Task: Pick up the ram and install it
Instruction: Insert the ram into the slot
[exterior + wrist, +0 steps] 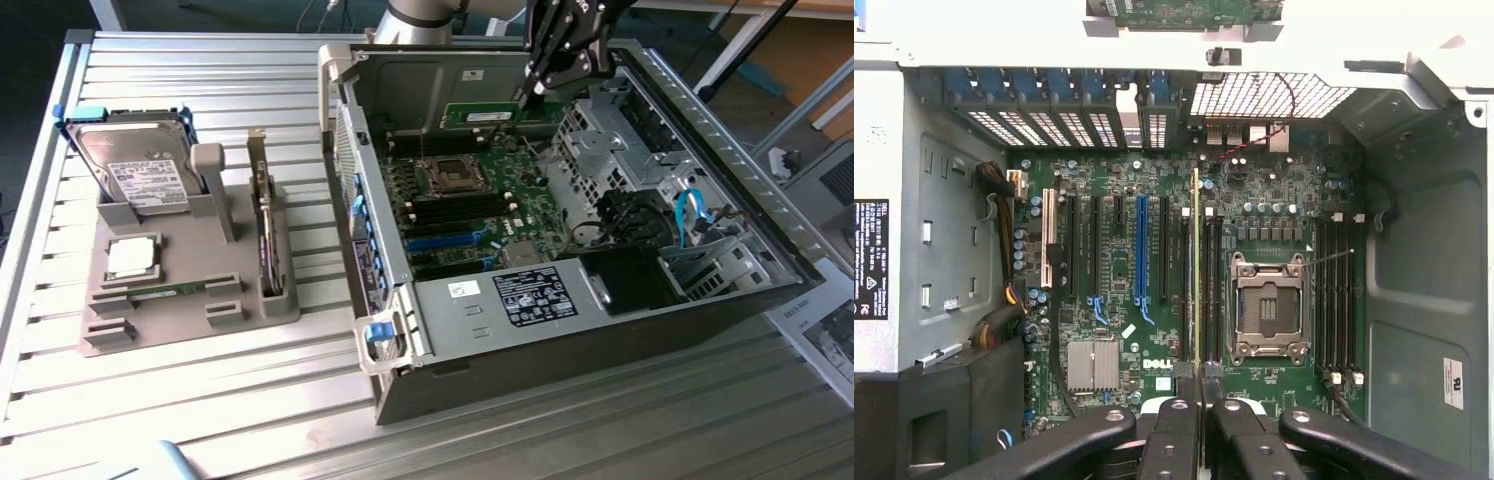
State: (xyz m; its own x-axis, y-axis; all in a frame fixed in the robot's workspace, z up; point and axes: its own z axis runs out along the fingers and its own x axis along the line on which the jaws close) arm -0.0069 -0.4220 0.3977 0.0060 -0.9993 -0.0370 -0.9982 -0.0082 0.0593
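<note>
My gripper [534,92] hangs over the far side of the open computer case [561,300], shut on the ram [497,114], a thin green stick hanging below the fingers. In the wrist view the ram [1196,270] is seen edge-on as a narrow line running out from my gripper [1197,395]. It lies along the black memory slots [1209,280] beside the empty processor socket [1266,305] on the motherboard [1114,270]. I cannot tell whether the stick touches a slot; it appears to hang above the board.
A grey holder [174,310] at the exterior view's left carries a hard drive [134,170], a silver processor chip [130,257], a flat green stick [167,291] and an upright card [267,240]. Drive cages and cables [667,220] fill the case's right side. More slots [1336,290] flank the socket.
</note>
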